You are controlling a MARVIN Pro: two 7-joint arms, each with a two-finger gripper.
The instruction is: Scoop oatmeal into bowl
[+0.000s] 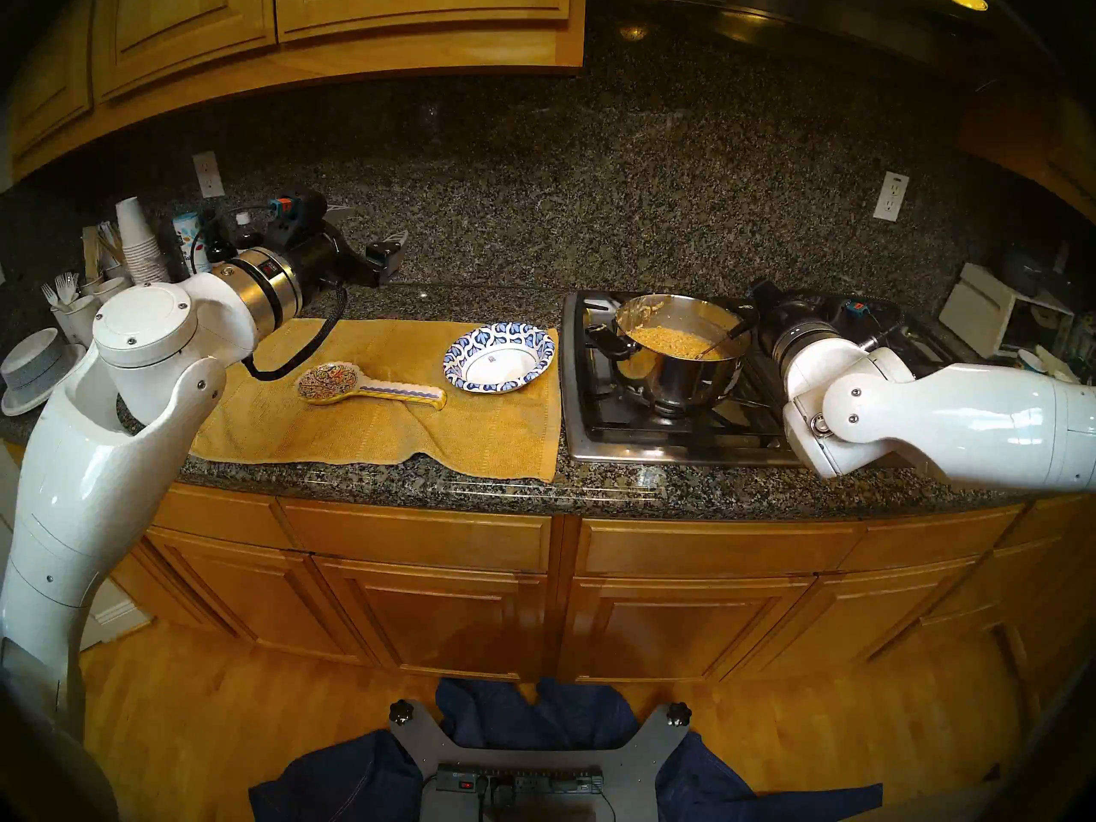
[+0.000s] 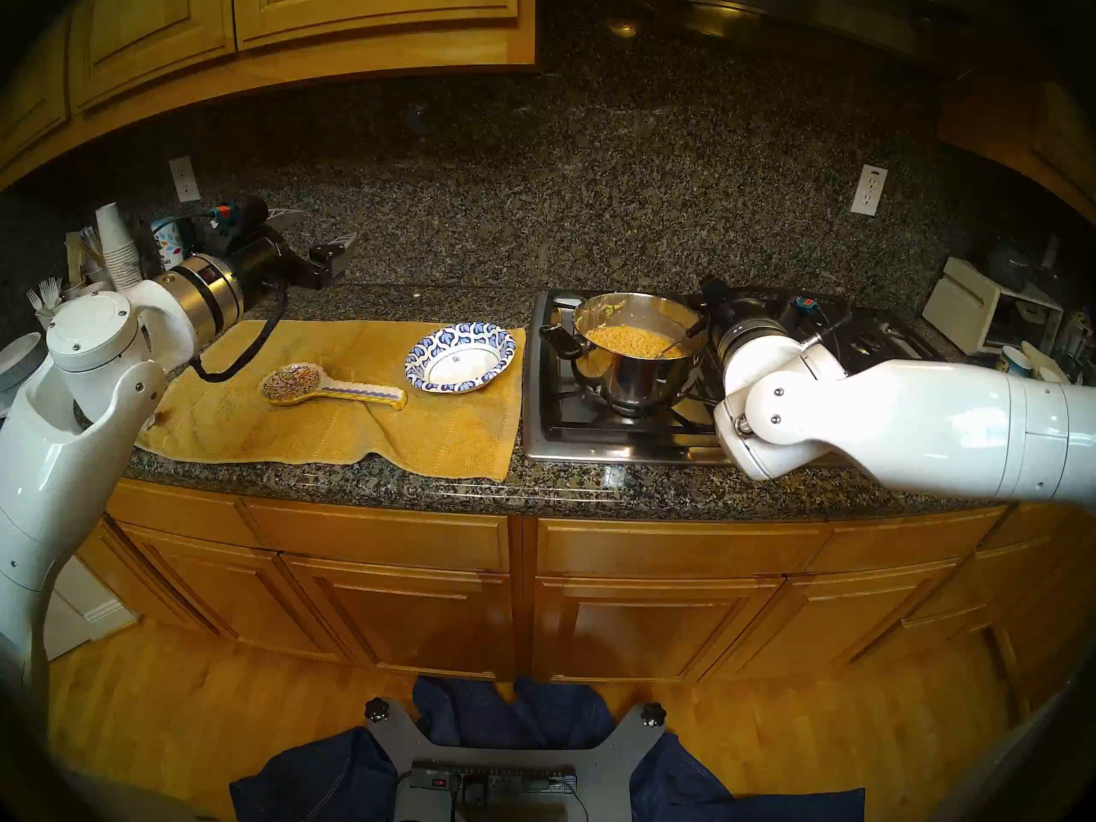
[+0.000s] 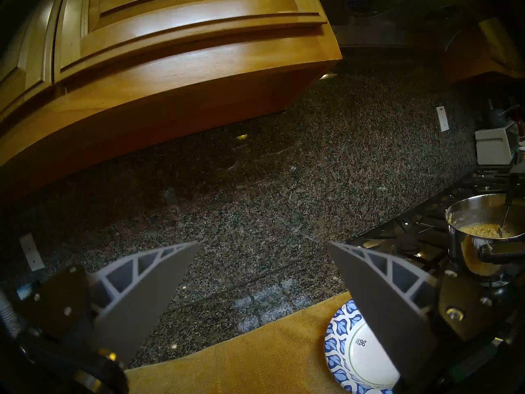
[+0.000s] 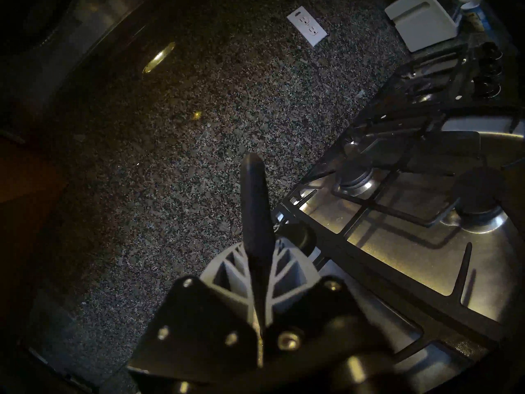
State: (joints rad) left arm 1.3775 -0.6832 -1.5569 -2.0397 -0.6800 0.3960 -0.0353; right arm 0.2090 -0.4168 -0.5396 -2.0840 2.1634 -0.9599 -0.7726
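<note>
On the speckled granite worktop [image 1: 379,477], the small blue-and-white leaf-rimmed bowl [image 1: 499,357] sits on a yellow towel [image 1: 379,411]. Beyond, tan lumpy oatmeal [image 1: 673,341] fills a shiny steel pot [image 1: 682,376]. The right claw [image 4: 260,267] clenches a black-handled spoon [image 4: 254,208]; the left claw [image 3: 262,248] hangs released.

Bowl [image 1: 499,357] rim blue-white leaf pattern, centre white — oatmeal [image 1: 670,341] tan-yellow — towel [image 1: 379,429] mustard
</note>
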